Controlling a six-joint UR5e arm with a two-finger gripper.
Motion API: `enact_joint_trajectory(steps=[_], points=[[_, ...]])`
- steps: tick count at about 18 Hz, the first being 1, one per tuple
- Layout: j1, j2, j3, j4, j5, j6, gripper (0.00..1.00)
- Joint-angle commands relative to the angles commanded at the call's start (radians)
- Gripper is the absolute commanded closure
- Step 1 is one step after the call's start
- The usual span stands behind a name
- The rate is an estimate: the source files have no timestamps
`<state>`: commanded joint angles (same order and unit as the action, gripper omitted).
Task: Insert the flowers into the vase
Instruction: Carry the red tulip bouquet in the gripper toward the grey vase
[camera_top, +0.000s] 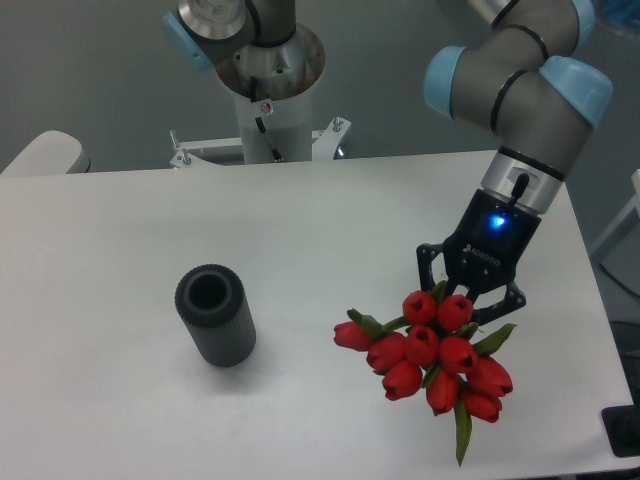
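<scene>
The flowers (435, 358), a bunch of red closed tulip heads with green leaves, are at the right front of the table. My gripper (468, 300) is right above and behind the bunch, with its jaws drawn in around the stem end. The tulip heads hide the fingertips and the stems. The vase (215, 314), a small dark grey ribbed cylinder, stands upright on the left of the table with its round mouth open and facing up. It is well apart from the bunch, to its left.
The white table (300, 220) ends close to the right of and in front of the bunch. A dark grey robot arm stands at the back, left of centre. A black object (625, 432) sits at the front right corner.
</scene>
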<state>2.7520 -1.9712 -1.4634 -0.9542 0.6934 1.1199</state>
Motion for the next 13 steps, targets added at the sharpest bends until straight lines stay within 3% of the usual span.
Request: enact_joint_trajectory(steps=[8, 13], points=[[-0.051, 0.006, -0.011, 0.008, -0.008, -0.069, 0.78], [-0.106, 0.025, -0.035, 0.09, -0.002, -0.205, 0.78]])
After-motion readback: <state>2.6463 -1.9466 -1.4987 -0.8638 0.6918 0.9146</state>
